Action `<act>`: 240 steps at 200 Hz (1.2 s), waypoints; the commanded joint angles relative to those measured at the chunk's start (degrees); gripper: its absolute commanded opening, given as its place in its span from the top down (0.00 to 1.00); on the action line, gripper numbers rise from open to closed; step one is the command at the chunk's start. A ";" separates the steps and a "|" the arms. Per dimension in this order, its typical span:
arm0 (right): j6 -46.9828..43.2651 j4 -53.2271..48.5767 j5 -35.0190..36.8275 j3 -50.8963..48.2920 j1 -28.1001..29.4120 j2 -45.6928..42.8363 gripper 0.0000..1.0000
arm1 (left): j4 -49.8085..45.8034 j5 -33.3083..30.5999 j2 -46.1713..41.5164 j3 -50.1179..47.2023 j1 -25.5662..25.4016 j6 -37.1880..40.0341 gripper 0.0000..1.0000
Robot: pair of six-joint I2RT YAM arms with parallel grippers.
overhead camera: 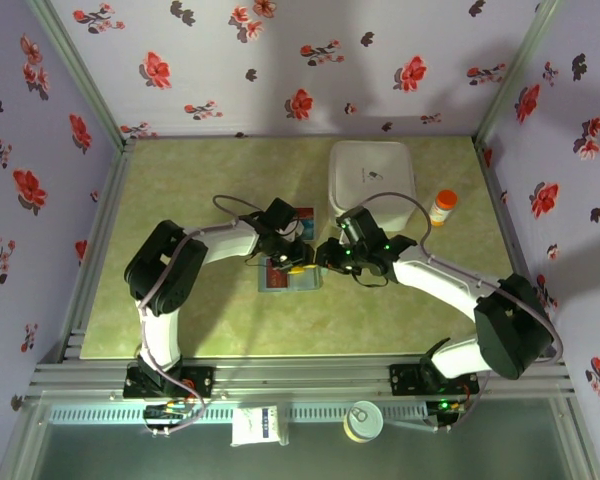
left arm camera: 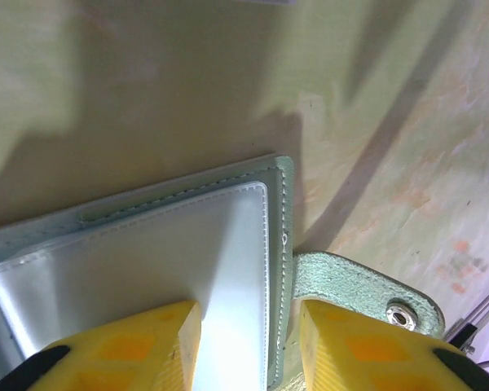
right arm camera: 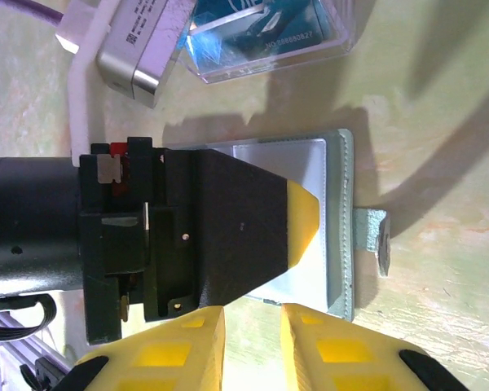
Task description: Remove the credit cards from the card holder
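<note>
left end effector [left arm camera: 248, 346] parted astride card holder [left arm camera: 147, 252] edge | right end effector [right arm camera: 253, 346] ajar, empty | clear box [right arm camera: 330, 45] holds blue card [right arm camera: 257, 24]

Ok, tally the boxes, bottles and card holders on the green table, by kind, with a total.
Boxes: 2 (white box, clear plastic box)
Bottles: 1 (orange bottle)
Card holders: 1 (card holder)
Total: 4
</note>
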 commanded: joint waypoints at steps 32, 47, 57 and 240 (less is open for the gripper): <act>-0.57 -0.22 0.05 0.31 -0.38 0.23 0.74 | -0.19 -0.42 -1.91 0.30 -0.28 -0.05 0.63; -0.35 0.15 -0.69 0.80 -0.33 1.27 0.74 | -0.61 -0.79 -3.17 0.08 0.03 0.26 0.63; -0.08 0.63 -1.22 1.16 -0.29 2.05 0.74 | -1.00 -0.92 -4.05 -0.20 0.33 0.56 0.63; -0.28 1.28 -5.45 17.61 7.12 24.15 0.76 | -1.20 -3.17 -20.73 -19.15 11.23 3.02 0.73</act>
